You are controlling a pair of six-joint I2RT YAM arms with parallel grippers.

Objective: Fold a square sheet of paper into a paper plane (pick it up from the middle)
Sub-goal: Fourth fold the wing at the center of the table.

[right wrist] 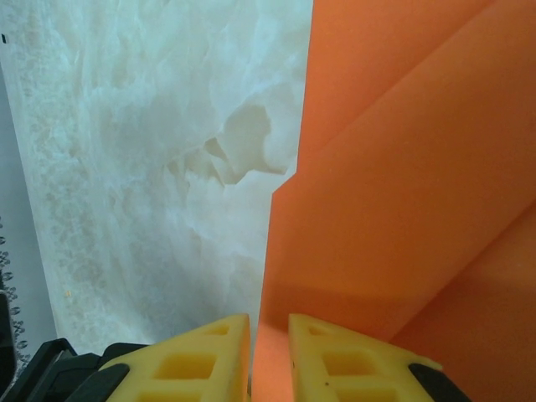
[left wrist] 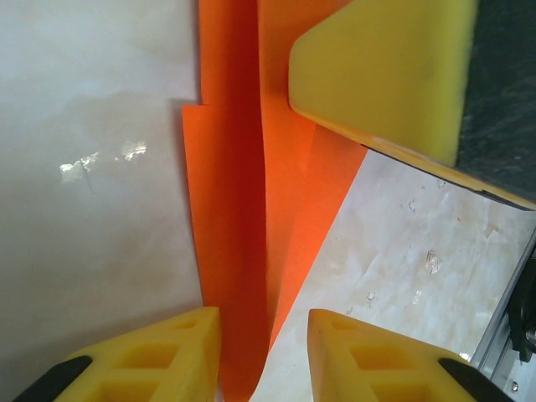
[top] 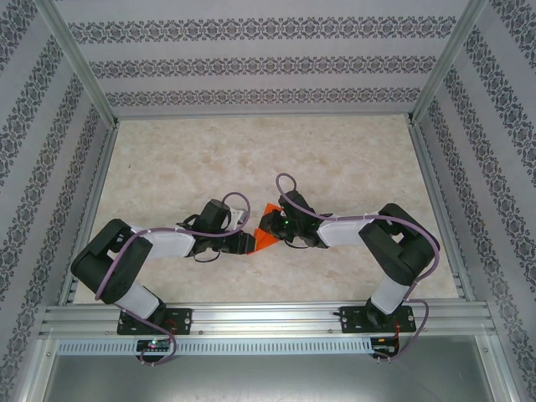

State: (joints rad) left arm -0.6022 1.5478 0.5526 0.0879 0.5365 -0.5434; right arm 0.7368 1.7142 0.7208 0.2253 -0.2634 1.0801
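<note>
The orange paper plane [top: 265, 240] is a narrow, layered fold with a centre crease, and it sits between my two grippers at mid-table. In the left wrist view the paper plane [left wrist: 234, 209] runs down between my left gripper [left wrist: 264, 322] fingers, whose jaws stand apart with bare table in the gap. My left gripper [top: 249, 242] is at the paper's left side. My right gripper [right wrist: 268, 327] is slightly open at an edge of the paper plane [right wrist: 402, 167], not pinching it. My right gripper [top: 273, 224] reaches in from the right. One of its yellow fingers [left wrist: 385, 75] shows in the left wrist view.
The marble-patterned table [top: 335, 159] lies inside patterned walls with a metal frame [top: 268, 318] along the near edge. Both arms are bent inward, their wrists close together at the centre.
</note>
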